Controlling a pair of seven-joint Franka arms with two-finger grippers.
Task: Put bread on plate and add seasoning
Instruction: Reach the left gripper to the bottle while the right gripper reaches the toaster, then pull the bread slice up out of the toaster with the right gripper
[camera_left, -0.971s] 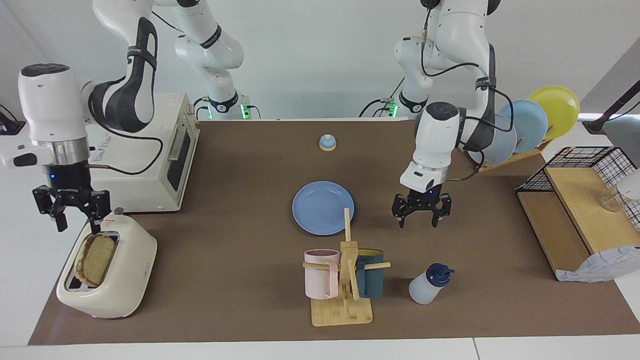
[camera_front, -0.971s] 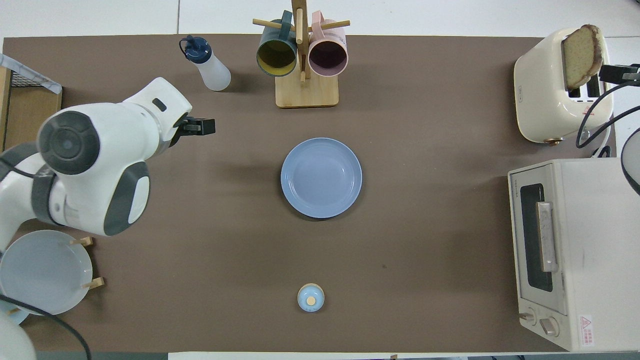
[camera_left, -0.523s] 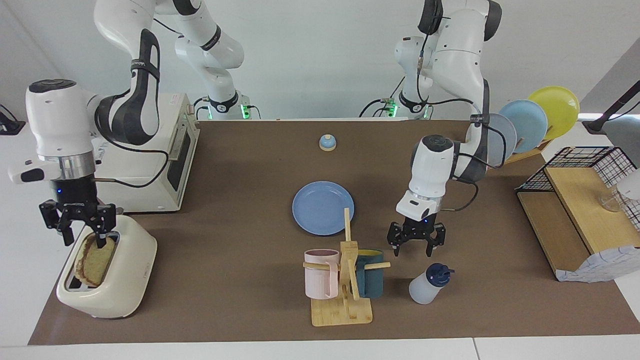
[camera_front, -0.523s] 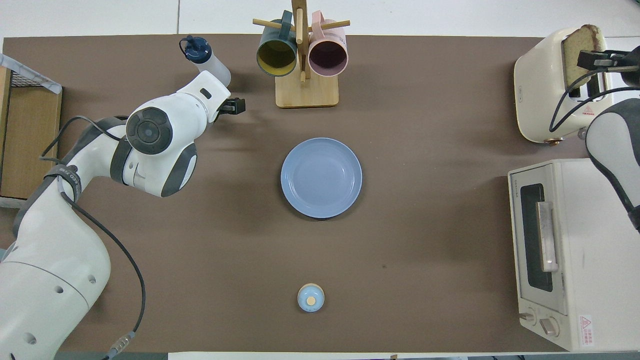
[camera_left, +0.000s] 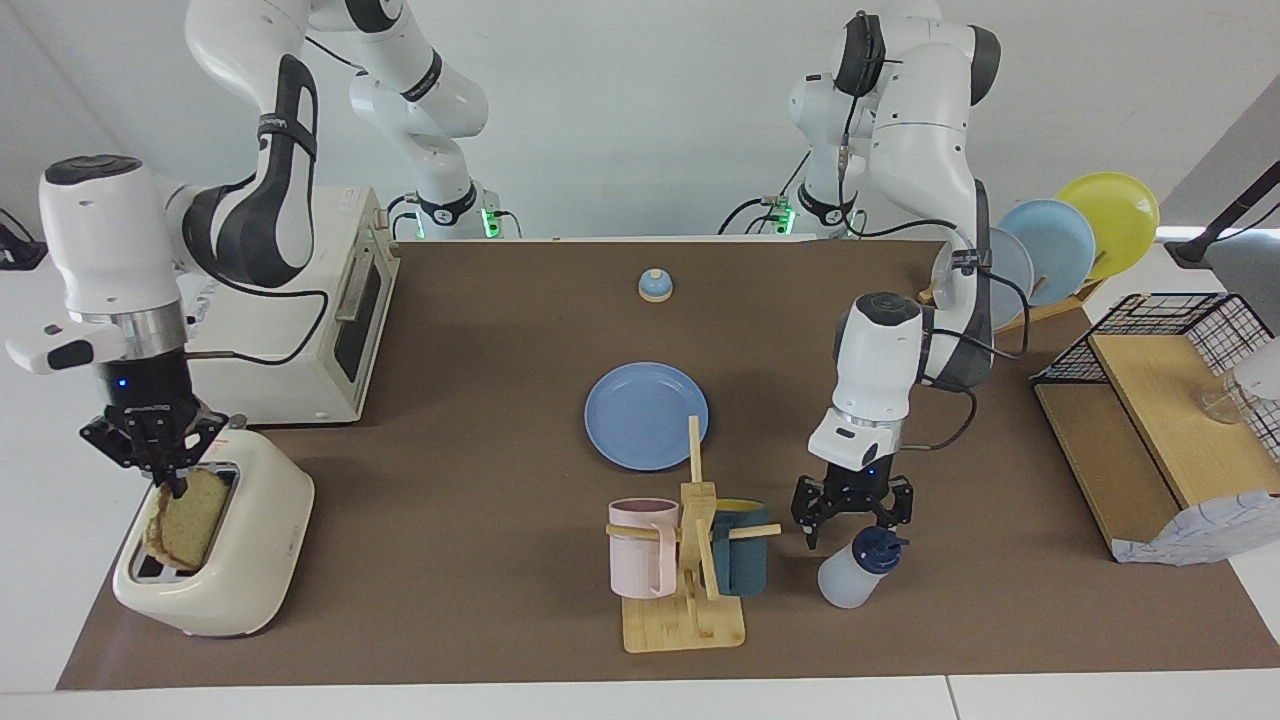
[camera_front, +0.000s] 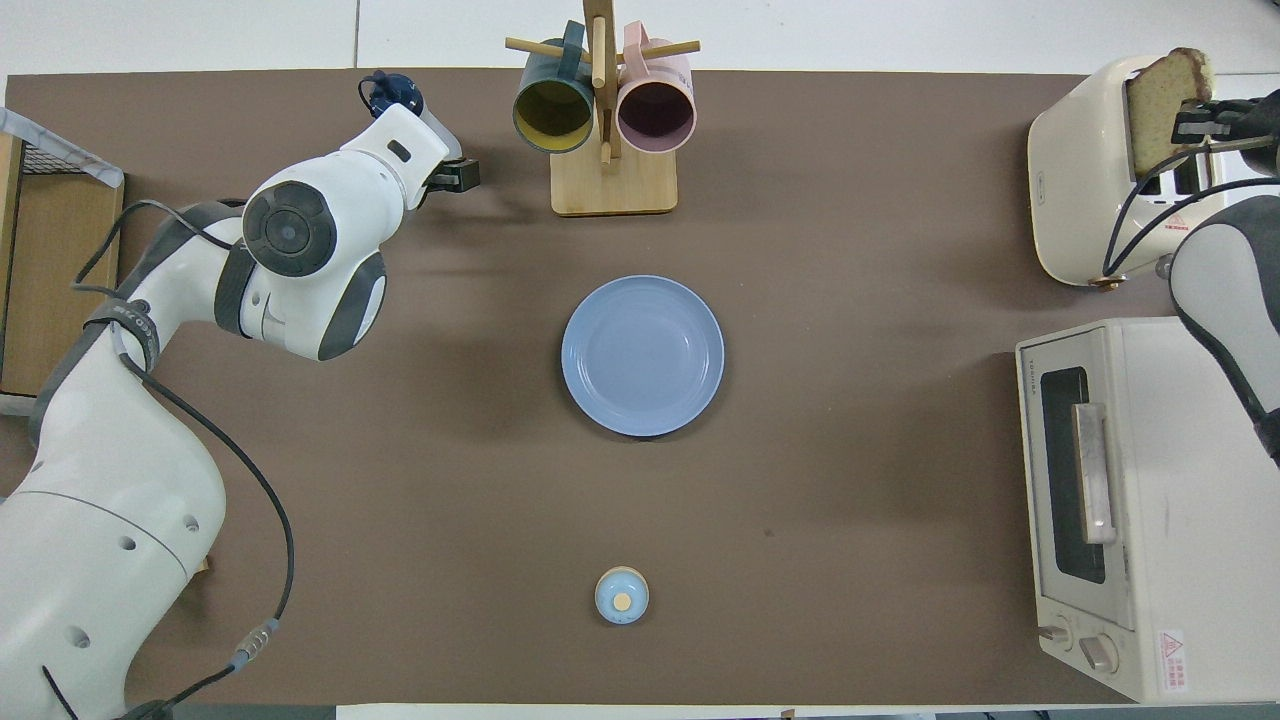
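The bread (camera_left: 188, 520) stands upright in the slot of a cream toaster (camera_left: 235, 565) at the right arm's end of the table. My right gripper (camera_left: 168, 478) is shut on the slice's top edge; in the overhead view the right gripper (camera_front: 1205, 125) is against the bread (camera_front: 1155, 100). The blue plate (camera_left: 646, 415) (camera_front: 642, 355) lies bare at mid-table. The seasoning (camera_left: 848, 578) stands beside the mug rack, farther from the robots than the plate. My left gripper (camera_left: 852, 522) hangs open just beside it, holding nothing. From overhead the seasoning's navy cap (camera_front: 390, 95) and part of its white body show past the wrist.
A wooden rack with two mugs (camera_left: 690, 560) stands beside the bottle. A white toaster oven (camera_left: 300, 310) is nearer the robots than the toaster. A small bell (camera_left: 654, 286), a rack of upright plates (camera_left: 1060, 245) and a wire-and-wood shelf (camera_left: 1150, 420) are also here.
My right gripper came down and shut on the top of the bread. The left arm moved from beside the plate to just beside the seasoning bottle, still open.
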